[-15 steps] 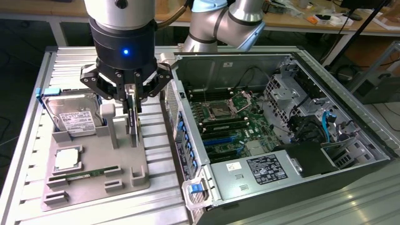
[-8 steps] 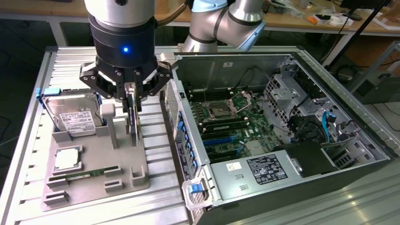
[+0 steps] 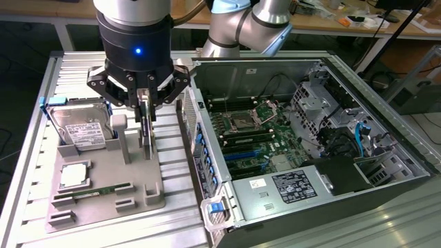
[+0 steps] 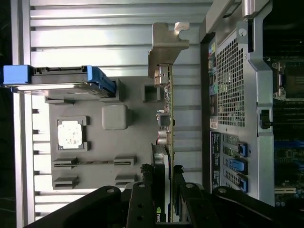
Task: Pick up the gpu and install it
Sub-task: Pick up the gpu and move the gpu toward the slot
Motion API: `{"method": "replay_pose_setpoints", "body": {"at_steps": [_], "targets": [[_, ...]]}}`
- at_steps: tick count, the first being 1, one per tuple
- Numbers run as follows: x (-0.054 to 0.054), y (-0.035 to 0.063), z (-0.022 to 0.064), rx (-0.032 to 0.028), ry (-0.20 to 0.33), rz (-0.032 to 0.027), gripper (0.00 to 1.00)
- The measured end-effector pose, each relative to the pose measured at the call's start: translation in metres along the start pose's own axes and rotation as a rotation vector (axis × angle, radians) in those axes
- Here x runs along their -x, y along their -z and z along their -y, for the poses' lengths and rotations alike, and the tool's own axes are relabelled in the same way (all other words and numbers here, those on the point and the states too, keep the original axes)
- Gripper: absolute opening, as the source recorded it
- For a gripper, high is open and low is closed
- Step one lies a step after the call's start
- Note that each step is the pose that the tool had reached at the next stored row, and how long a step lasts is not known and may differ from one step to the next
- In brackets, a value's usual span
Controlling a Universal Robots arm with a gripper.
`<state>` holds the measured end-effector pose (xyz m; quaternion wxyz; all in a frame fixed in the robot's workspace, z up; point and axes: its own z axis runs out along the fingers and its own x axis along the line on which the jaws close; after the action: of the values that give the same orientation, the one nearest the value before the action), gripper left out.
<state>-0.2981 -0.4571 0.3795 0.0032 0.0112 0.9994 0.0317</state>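
Observation:
The gpu stands on edge over the grey holder tray, a thin card seen edge-on. In the wrist view, the gpu shows its silver end bracket at the far end and its black cooler near the fingers. My gripper hangs straight above it, shut on the card's upper edge. In the wrist view, the gripper has one black finger pressed against each face of the card. Whether the card's lower edge has left the tray I cannot tell.
The tray also carries a hard drive in a blue-edged cradle, a processor and a memory stick. The open computer case lies at the exterior view's right, with its motherboard and power supply exposed.

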Motion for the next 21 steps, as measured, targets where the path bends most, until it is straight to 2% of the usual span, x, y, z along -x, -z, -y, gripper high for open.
{"method": "replay_pose_setpoints", "body": {"at_steps": [14,21], "targets": [[0.0000,0.0082,-0.0005,0.0000,0.000,0.0000,0.27],[0.0001,0.0091,-0.0006,-0.0001,0.000,-0.0001,0.27]]}}
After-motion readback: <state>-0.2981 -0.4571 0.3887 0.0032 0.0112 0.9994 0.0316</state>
